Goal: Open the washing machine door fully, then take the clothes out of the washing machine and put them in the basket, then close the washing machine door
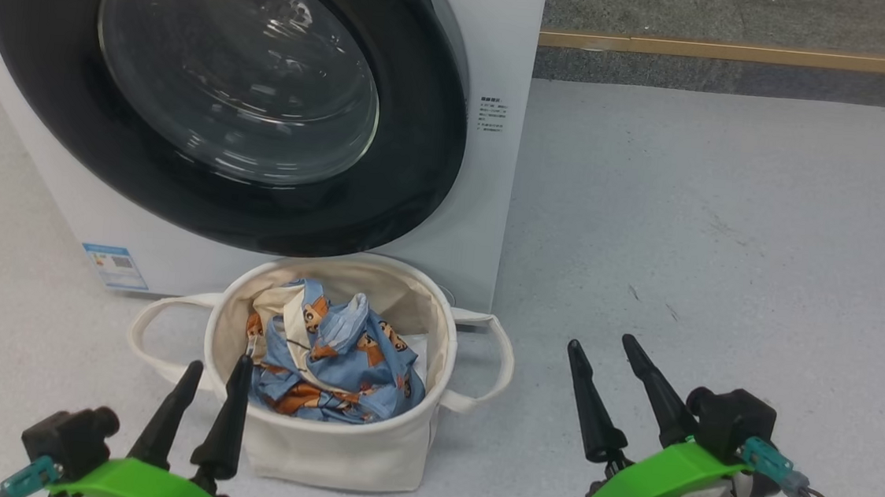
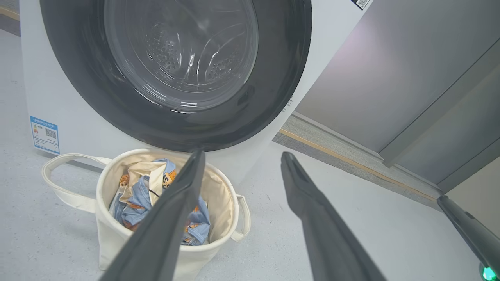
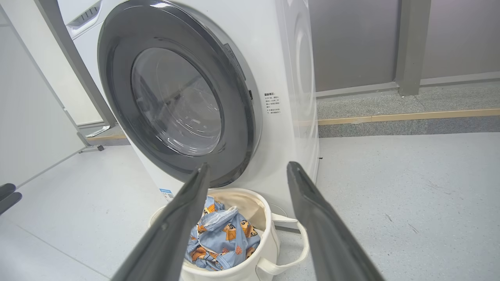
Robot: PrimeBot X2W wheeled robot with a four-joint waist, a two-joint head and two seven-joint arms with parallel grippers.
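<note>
One white front-loading washing machine (image 1: 485, 204) stood on the floor (image 1: 729, 224) beyond both pairs of jaws. Its single round washing machine door (image 1: 418, 160) lay closed against the front. Just ahead of the left gripper (image 1: 220, 364) and off to the left of the right gripper (image 1: 602, 342), one cream canvas basket (image 1: 332, 445) with two loop handles (image 1: 509, 364) sat at the machine's foot. Blue bear-printed clothes (image 1: 339, 359) lay heaped inside it; how many pieces could not be told. Both pairs of jaws stood spread wide, holding nothing.
</note>
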